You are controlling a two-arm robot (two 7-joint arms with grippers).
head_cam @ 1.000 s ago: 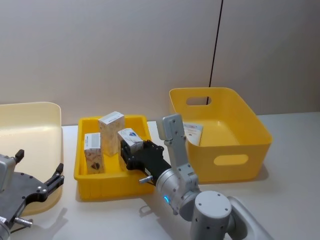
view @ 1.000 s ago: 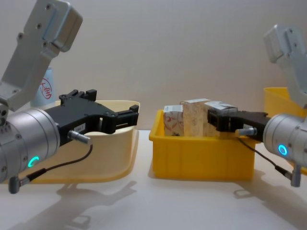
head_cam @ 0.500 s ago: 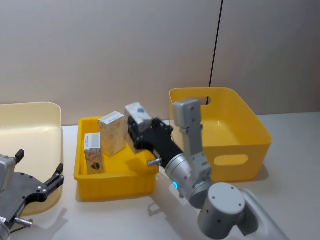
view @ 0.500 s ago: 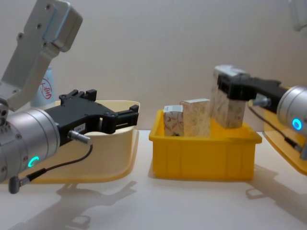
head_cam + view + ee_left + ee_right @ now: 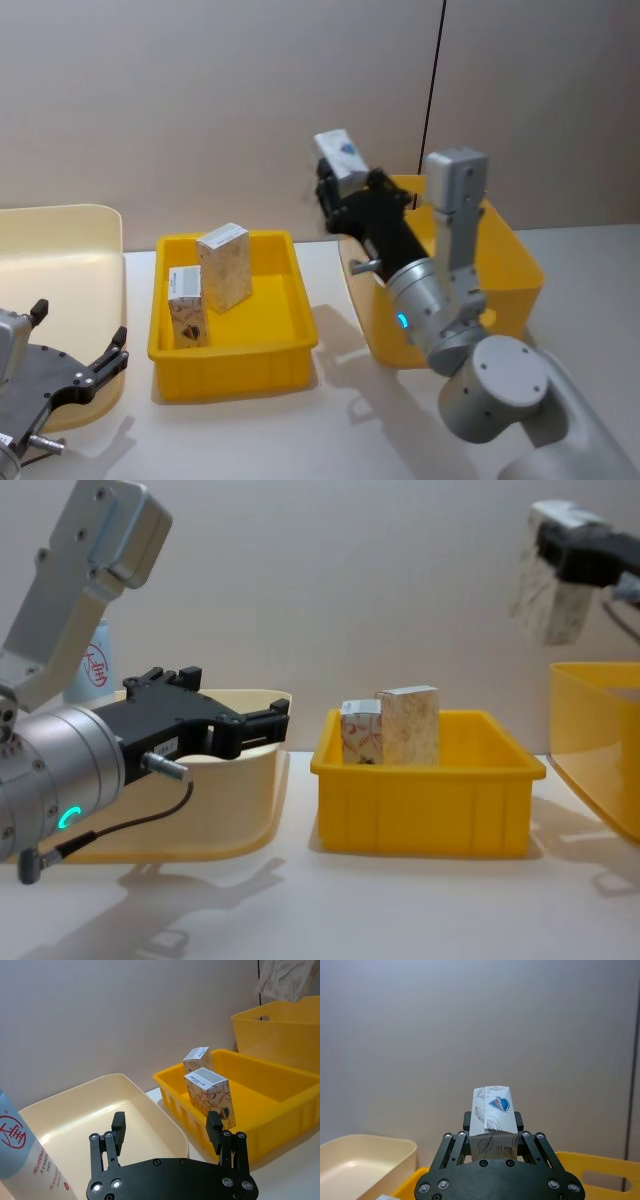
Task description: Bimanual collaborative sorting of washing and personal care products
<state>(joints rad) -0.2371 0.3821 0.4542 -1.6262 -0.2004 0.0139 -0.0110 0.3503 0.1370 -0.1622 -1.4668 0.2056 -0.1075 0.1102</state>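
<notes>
Now the deep yellow bin [image 5: 500, 262] waits on the right; the shallow tray [image 5: 232, 345] holds two cartons, one fewer than a second ago; the right gripper [image 5: 345, 192], clamped on the lifted carton [image 5: 337, 160], has swung it up toward that bin; the left gripper [image 5: 166, 1135] hovers wide open, empty, over the cream bin [image 5: 75, 1125].

We see one small white carton [image 5: 337, 159] with leaf drawings and a blue mark, held high in the air and tilted, above the near edge of the big yellow bin [image 5: 500, 250]. Two more cartons stand upright in the low yellow tray [image 5: 280, 345]: a taller beige one [image 5: 226, 265] and a shorter one [image 5: 186, 307] with orange-red swirls, touching it. A light-blue tube [image 5: 22, 1157] with a red mark leans in the cream bin [image 5: 125, 1105].
</notes>
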